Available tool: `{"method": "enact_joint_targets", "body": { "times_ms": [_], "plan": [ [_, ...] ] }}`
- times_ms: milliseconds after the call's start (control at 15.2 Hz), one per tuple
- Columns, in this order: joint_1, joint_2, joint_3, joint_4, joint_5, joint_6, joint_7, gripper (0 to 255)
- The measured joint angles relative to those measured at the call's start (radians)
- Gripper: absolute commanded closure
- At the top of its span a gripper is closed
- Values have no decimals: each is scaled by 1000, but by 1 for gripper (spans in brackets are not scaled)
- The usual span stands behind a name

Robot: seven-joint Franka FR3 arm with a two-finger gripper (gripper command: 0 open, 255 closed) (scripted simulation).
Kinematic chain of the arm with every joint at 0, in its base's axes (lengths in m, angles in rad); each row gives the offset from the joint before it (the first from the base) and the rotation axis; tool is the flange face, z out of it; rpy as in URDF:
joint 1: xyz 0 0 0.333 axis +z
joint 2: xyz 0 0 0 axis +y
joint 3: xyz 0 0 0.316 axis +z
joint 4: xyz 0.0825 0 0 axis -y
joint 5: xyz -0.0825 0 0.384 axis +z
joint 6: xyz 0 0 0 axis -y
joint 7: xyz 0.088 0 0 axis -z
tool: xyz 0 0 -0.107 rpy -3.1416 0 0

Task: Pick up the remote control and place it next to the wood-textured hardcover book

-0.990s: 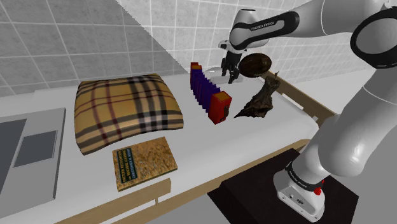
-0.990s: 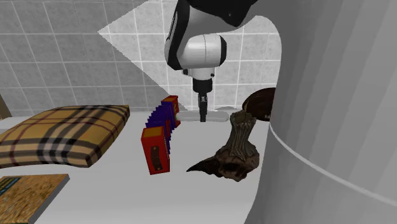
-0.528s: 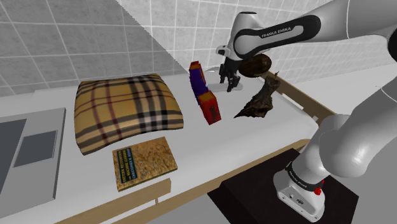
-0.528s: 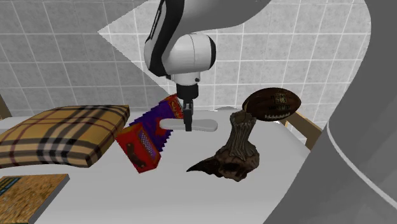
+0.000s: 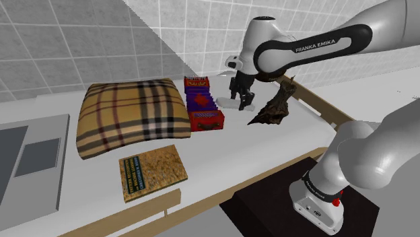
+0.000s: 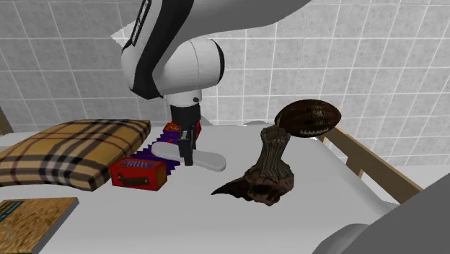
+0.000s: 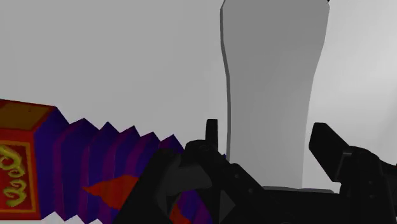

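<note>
The remote control (image 7: 273,76) is a plain pale grey slab, and my gripper (image 7: 267,128) is shut on its middle. In the second exterior view the remote (image 6: 209,160) sticks out from the gripper (image 6: 189,156) low over the white surface, just beside a toppled red and purple accordion (image 6: 140,172). From the shoulder camera the gripper (image 5: 241,101) hangs between that accordion (image 5: 204,109) and a driftwood piece (image 5: 272,108). The wood-textured book (image 5: 153,171) lies near the front edge, below the plaid pillow (image 5: 131,118).
A brown football (image 6: 311,117) rests behind the driftwood (image 6: 267,169). A wooden rail (image 5: 324,108) bounds the surface on the shoulder view's right. A grey laptop-like slab (image 5: 30,161) lies at its far left. Tiled walls stand behind.
The gripper has carried the remote toward the shoulder view's left and lower. The accordion, upright before, was pushed over and now lies flat against the pillow.
</note>
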Motion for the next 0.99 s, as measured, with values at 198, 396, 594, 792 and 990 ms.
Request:
{"method": "enact_joint_targets", "body": {
  "times_ms": [198, 396, 594, 792, 990],
  "plan": [
    [31, -32, 52, -39, 13, 5, 76, 255],
    [60, -72, 101, -76, 28, -2, 144, 255],
    [97, -103, 160, -106, 52, -5, 223, 255],
    [132, -121, 213, -116, 77, -14, 294, 255],
    [176, -125, 279, -116, 109, -18, 380, 255]
  ]
}}
